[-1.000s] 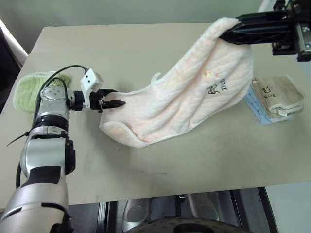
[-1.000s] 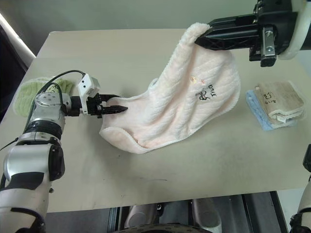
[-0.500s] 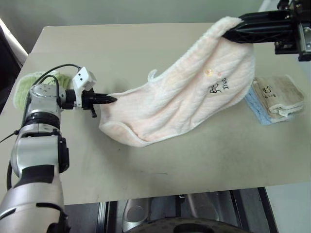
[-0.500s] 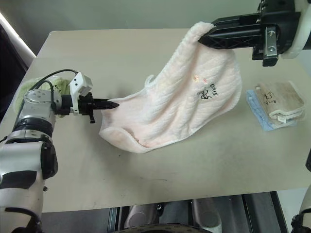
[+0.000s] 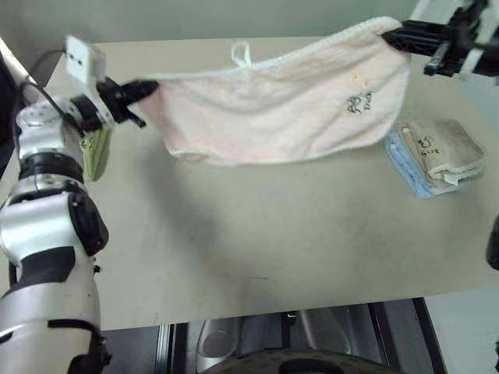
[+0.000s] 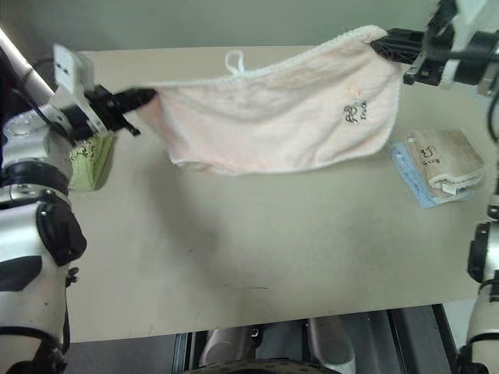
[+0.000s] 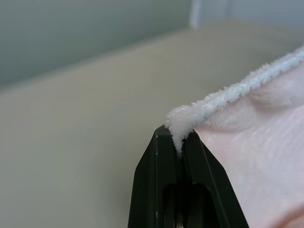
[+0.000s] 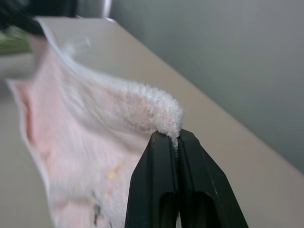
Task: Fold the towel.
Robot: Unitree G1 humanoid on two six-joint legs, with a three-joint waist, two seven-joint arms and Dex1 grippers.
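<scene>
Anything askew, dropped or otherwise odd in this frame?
Nothing stands out. The towel hangs stretched between the left tool and the right tool, each shut on a top corner, off the table. The cream and blue towels lie stacked neatly; the green towel sits at the left edge.

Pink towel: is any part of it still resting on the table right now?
No, the towel hangs clear of the table, stretched between the left gripper and right gripper.

No legible text anywhere.
The towel [image 6: 288, 125] bore a small black embroidered mark [image 6: 355, 112] near the right gripper [image 6: 376, 43], too small to read; the folded cream towel's [image 6: 444, 160] black mark [image 6: 427, 153] was equally unreadable.
</scene>
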